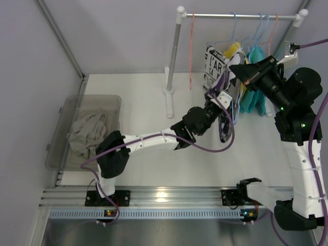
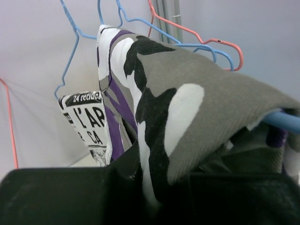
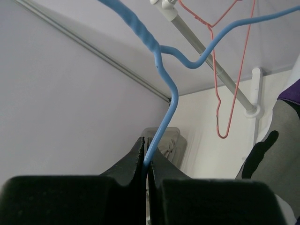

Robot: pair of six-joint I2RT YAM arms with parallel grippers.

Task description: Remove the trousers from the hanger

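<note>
The trousers (image 2: 197,93), camouflage in grey, black, white and purple, hang folded over the bar of a blue hanger (image 2: 286,121). My left gripper (image 2: 154,185) is shut on a fold of their fabric near the bar. In the top view that gripper (image 1: 220,99) sits at the garments below the rack. My right gripper (image 3: 148,157) is shut on the thin blue wire of the hanger (image 3: 164,117), just under its hook. From above, the right gripper (image 1: 240,72) is up beside the rail. An edge of the trousers (image 3: 276,140) shows at the right of the right wrist view.
A clothes rack rail (image 1: 236,16) on a white post (image 1: 173,56) carries a bare pink hanger (image 1: 192,51), a black-and-white printed garment (image 1: 215,64) and teal garments (image 1: 253,100). A clear bin (image 1: 61,123) holding grey cloth stands at the left.
</note>
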